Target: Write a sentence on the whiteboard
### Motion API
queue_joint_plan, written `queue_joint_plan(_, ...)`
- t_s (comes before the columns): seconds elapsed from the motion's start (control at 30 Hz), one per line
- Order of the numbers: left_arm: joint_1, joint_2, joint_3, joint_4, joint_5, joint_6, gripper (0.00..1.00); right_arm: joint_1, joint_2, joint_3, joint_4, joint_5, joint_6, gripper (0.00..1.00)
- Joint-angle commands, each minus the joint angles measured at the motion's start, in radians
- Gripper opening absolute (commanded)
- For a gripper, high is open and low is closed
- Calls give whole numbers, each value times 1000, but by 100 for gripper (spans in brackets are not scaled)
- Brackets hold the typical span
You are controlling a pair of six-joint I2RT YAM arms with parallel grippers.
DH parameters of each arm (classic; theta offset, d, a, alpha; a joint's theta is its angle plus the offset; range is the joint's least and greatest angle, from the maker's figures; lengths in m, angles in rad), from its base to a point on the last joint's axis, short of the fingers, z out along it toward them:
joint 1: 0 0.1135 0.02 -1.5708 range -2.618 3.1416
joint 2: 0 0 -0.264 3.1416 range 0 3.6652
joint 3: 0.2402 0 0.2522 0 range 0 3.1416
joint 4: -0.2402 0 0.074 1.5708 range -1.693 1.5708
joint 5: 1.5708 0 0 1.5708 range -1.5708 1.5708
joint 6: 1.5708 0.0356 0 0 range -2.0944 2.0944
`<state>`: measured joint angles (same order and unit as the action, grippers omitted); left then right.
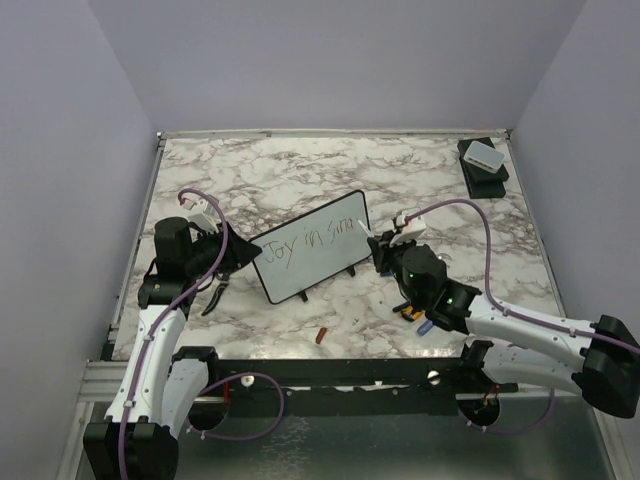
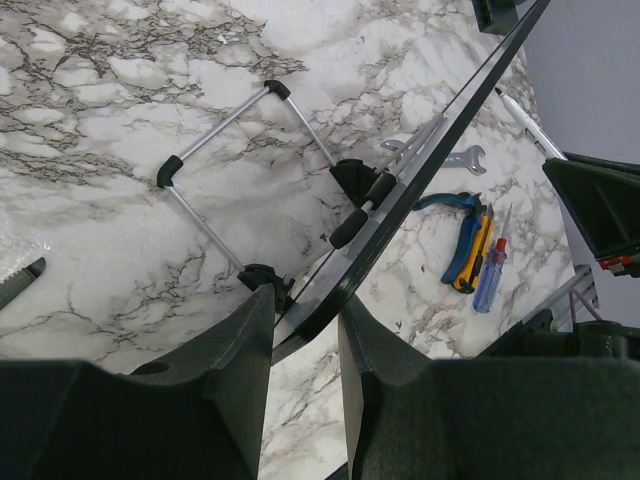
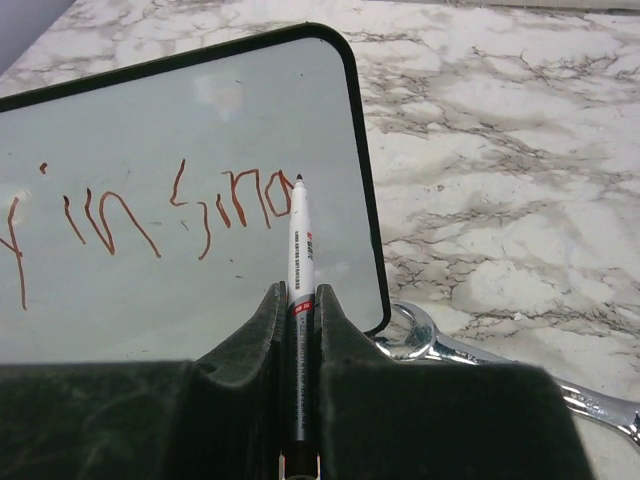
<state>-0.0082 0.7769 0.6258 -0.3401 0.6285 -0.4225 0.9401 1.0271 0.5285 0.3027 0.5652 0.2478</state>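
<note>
Black fingers of the right gripper point(image 3: 298, 300) clamp a white marker point(image 3: 301, 235), its tip at the whiteboard point(image 3: 230, 110) just past the last stroke of the sentence point(image 1: 318, 236), which so far reads roughly "Joy in sm". The board stands propped mid-table point(image 1: 400, 170) between the 2 arms. The left gripper point(image 2: 305, 325) appears closed on its lower corner. A wrench point(image 3: 450, 345) lies beside it.

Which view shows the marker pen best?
The right wrist view: the marker fills the centre, clamped in the right gripper, tip at the whiteboard. In the top view it is only a small white stick at the right gripper's fingertips; the left wrist view shows only a thin white rod, probably it.
</note>
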Motion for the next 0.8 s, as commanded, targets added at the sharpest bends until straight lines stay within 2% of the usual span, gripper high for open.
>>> queue_joint_plan(0.0, -1, -10, -9, -6, 0, 2, 33, -7, 41, 55, 67, 25, -72, 1)
queue_joint_plan(0.37, -1, -13, -10, -6, 0, 3, 33, -10, 104, 101, 139, 34, -139, 1)
queue_joint_plan(0.77, -1, -13, -9, -6, 0, 2, 33, -14, 105, 55, 86, 42, -67, 1)
